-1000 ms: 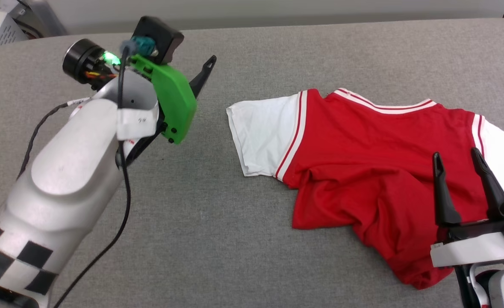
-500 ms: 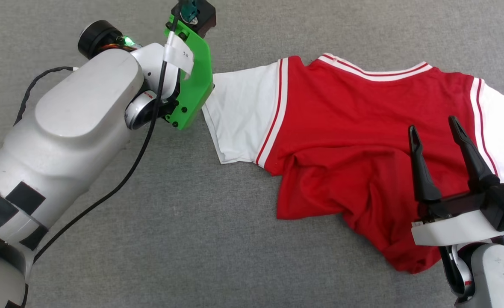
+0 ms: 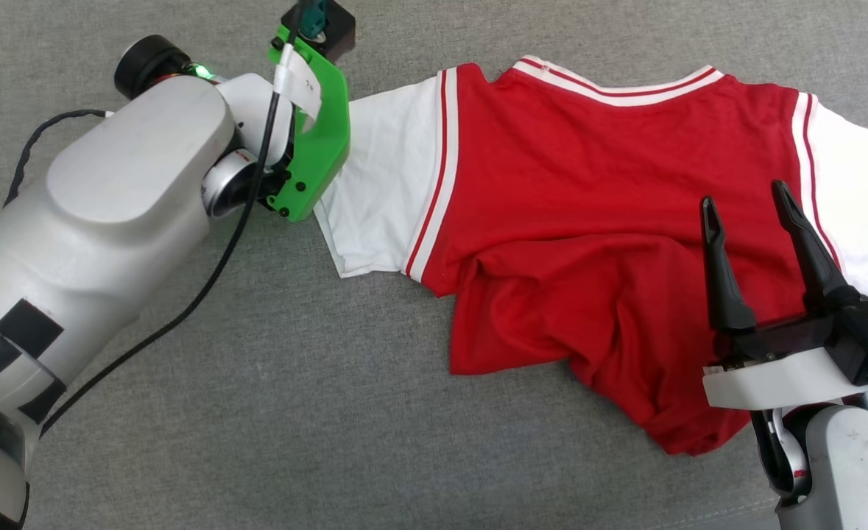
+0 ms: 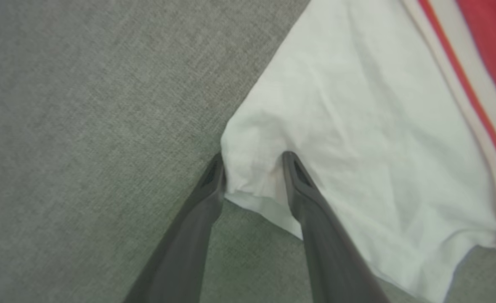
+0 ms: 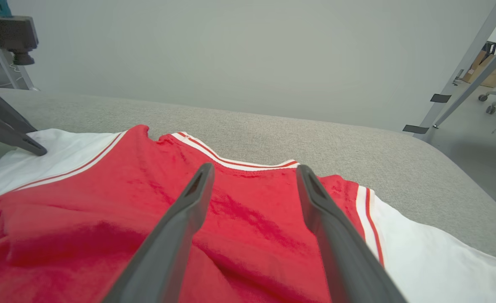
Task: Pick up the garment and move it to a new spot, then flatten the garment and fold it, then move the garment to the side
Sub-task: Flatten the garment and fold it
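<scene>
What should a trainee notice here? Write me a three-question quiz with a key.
1. True or false: the right gripper is shut on the garment.
2. What lies between the left gripper's fingers? A) collar B) white sleeve corner C) bottom hem
3. Fill in: the garment's red lower part lies ____ (flat/rumpled).
Key: 1 false, its jaws stand open; 2 B; 3 rumpled.
</scene>
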